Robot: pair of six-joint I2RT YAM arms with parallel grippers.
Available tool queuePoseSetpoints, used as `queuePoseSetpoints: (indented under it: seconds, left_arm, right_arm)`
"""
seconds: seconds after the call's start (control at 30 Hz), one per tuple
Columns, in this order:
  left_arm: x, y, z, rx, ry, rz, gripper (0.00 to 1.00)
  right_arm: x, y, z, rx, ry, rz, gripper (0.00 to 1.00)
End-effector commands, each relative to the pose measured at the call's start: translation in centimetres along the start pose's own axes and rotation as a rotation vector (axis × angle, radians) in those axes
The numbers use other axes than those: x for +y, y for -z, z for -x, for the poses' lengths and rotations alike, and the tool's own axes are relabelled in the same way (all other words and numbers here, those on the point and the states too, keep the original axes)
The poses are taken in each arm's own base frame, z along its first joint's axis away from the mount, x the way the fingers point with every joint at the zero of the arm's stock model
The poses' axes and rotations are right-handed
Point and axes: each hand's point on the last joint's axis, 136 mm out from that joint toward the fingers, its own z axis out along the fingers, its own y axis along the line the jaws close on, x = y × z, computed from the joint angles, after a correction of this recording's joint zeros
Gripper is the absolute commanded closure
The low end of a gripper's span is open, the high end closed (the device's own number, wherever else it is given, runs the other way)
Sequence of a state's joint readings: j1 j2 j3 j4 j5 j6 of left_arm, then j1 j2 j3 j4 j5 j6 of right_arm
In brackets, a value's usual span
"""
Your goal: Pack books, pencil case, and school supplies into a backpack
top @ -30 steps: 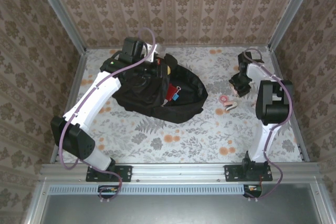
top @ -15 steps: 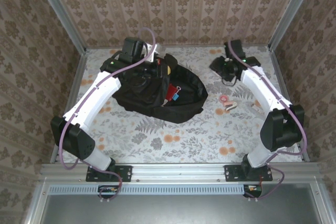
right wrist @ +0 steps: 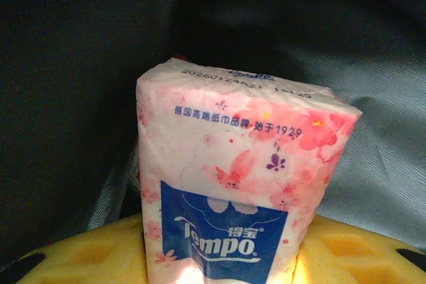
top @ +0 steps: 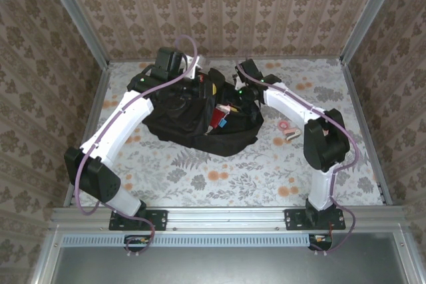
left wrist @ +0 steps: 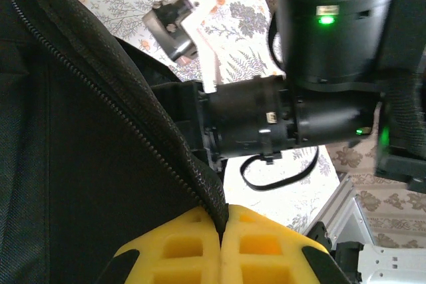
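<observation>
One second is all it takes: my right arm swings in from the far right of the table to the backpack point(top: 200, 131) sitting back-left. Now the right gripper point(right wrist: 223, 251) hangs inside its dark mouth, fingers clamped on a pink tissue pack point(right wrist: 239, 177). The left gripper point(left wrist: 223, 231) hasn't budged and stays pinched tight on the zip edge, holding it open. So I reckon the drop comes next. A small pink thing point(top: 288, 129) waits on the table point(top: 219, 177).

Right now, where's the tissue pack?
The tissue pack is clamped between the right gripper's yellow fingers, over the backpack's dark inside, at the bag's right side in the top view.
</observation>
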State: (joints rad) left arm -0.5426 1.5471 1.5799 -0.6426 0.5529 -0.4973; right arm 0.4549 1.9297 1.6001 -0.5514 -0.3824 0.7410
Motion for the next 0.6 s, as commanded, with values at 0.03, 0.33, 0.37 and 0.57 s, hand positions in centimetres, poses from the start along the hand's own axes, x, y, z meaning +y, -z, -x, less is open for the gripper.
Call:
queuePoseSetpoints:
  seconds: [0.03,0.33,0.37,0.57]
  left_arm:
    - [-3.1,2.6,1.9,-0.095,-0.083,-0.075,1.00]
    - [-3.4,2.8,2.0,-0.101,-0.078,-0.093,1.00]
    - [-3.5,2.8,2.0,-0.101,-0.078,-0.094,1.00]
    - [-3.2,2.6,1.9,-0.099,-0.074,-0.089,1.00]
  right_arm:
    - [1.7,-1.0,2.2,-0.033,-0.079,0.073,0.46]
    - [1.8,-3.2,4.6,-0.142,-0.256,0.107,0.22]
    - [1.9,-3.0,4.7,-0.151,-0.252,0.105,0.22]
    - [1.7,0.9,3.9,-0.191,-0.131,0.044,0.24]
